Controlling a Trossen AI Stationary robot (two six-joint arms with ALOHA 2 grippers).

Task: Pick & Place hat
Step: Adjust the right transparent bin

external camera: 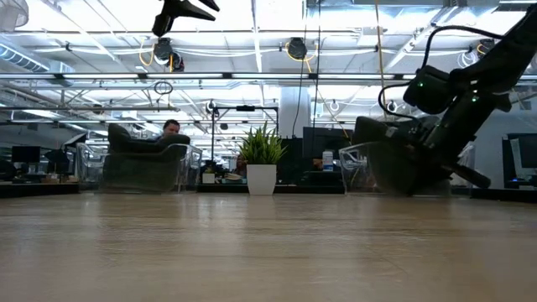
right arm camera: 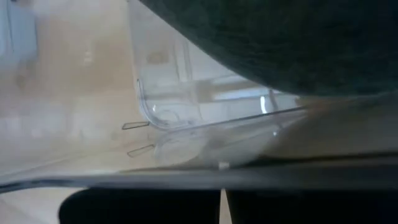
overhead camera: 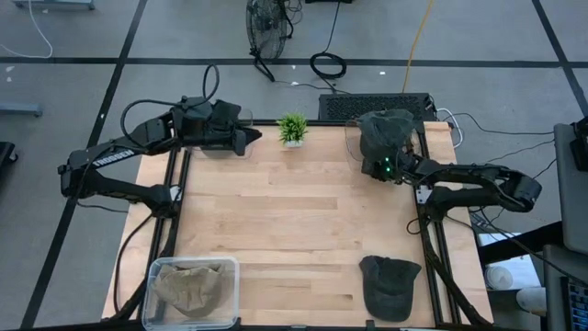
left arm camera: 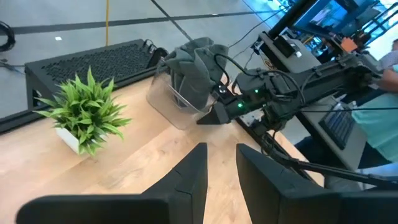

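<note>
A dark grey hat (overhead camera: 386, 129) lies piled on a clear bin (left arm camera: 168, 99) at the table's far right, spilling over its rim. My right gripper (left arm camera: 206, 117) is shut and slants down beside that bin's near wall, low over the table. A second dark hat (overhead camera: 390, 285) lies flat on the table by the near right edge. My left gripper (left arm camera: 221, 168) hangs high over the far left, open with a narrow gap and nothing between its fingers. It points toward the bin. My right gripper's shut fingers (overhead camera: 369, 171) stand close against the clear bin's near wall (right arm camera: 186, 124), under the overhanging hat. Whether they touch the wall or the hat, I cannot tell.
A small potted plant (overhead camera: 292, 129) stands at the far edge's middle. A clear bin (overhead camera: 193, 285) holding a tan hat sits at the near left corner. In the low view another clear bin (external camera: 147, 168) with something dark shows at the far left. Bare wood lies in the middle.
</note>
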